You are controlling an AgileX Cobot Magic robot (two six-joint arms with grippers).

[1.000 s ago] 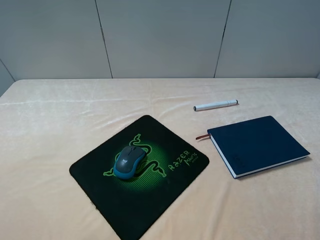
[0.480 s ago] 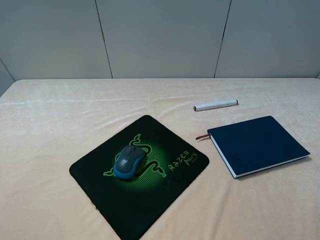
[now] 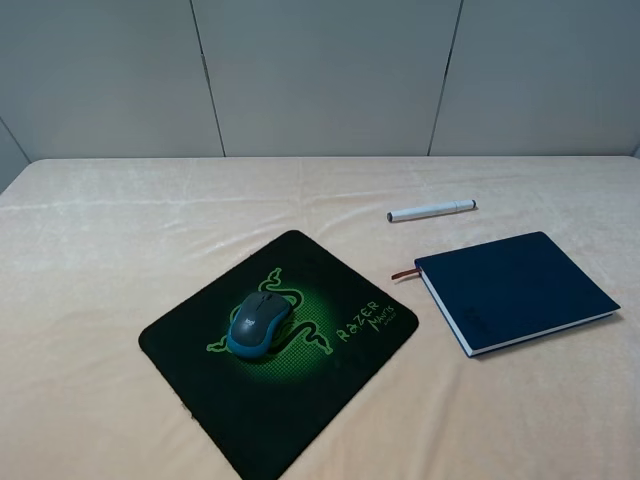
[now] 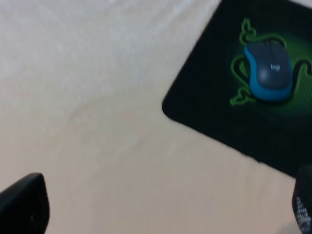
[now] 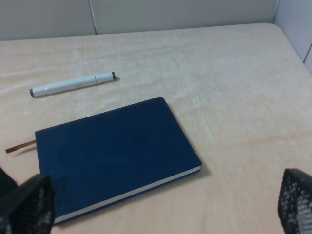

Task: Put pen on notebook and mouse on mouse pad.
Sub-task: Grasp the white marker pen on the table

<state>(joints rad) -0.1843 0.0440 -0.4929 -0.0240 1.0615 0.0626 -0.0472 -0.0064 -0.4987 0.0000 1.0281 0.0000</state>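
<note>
Count: 1 mouse [image 3: 259,323], 1 mouse pad [image 3: 300,400], 1 pen [image 3: 431,210], 1 notebook [image 3: 515,288]. Mouse sits on mouse pad, over green logo. Pen lies on table [image 3: 120,230] near notebook's far side, not touching it. Notebook closed. Left gripper [image 4: 163,209] and right gripper [image 5: 161,204]: fingers spread wide, holding nothing.

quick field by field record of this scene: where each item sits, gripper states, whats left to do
mouse: on the mouse pad, near its middle
pen: on the table, beyond the notebook, not touching it
notebook: closed, right of the mouse pad
left gripper: open, empty
right gripper: open, empty
remaining: pen onto notebook
</note>
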